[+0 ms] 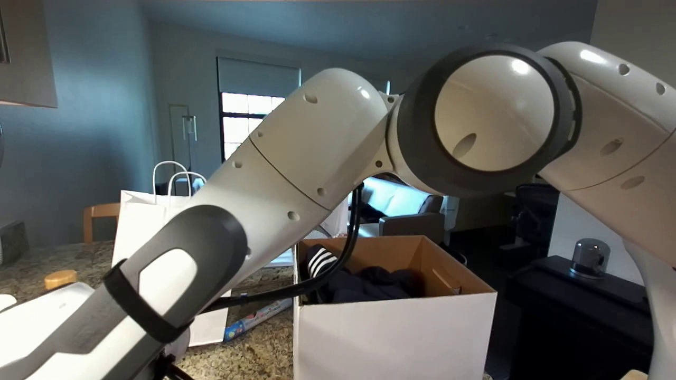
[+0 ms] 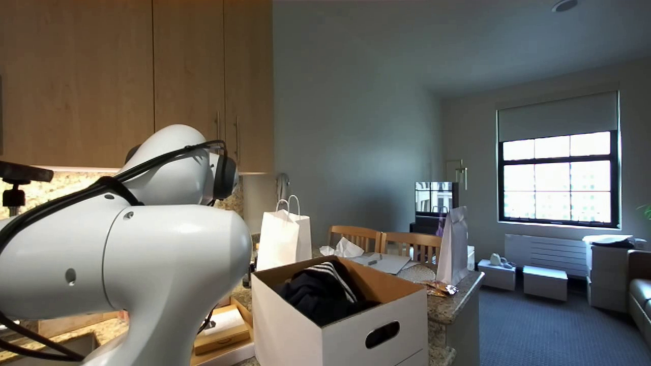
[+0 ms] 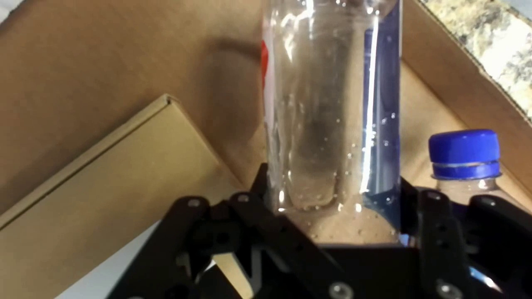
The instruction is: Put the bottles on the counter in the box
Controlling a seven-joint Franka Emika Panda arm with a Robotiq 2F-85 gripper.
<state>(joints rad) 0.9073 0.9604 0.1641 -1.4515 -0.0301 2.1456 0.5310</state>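
Observation:
In the wrist view a clear plastic bottle [image 3: 316, 104] with a red and blue label stands between the fingers of my gripper [image 3: 336, 191]. Both fingers touch its sides, so the gripper is shut on it. Its top end runs out of the frame. A second bottle with a blue cap [image 3: 464, 153] is at the right, partly behind the right finger. The box [image 1: 391, 338], a shallow cardboard tray beside a white carton holding dark clothes, stands on the counter [image 1: 259, 348]; it also shows in an exterior view [image 2: 290, 315]. The gripper is outside one exterior view and hidden behind the arm in the other.
Brown cardboard walls [image 3: 469, 62] surround the bottles in the wrist view, with a tan flat box [image 3: 124, 166] at left. The shallow tray [image 2: 231, 356] sits beside the carton. White paper bags [image 2: 285, 239] stand behind. The arm [image 1: 296, 148] hides part of the counter.

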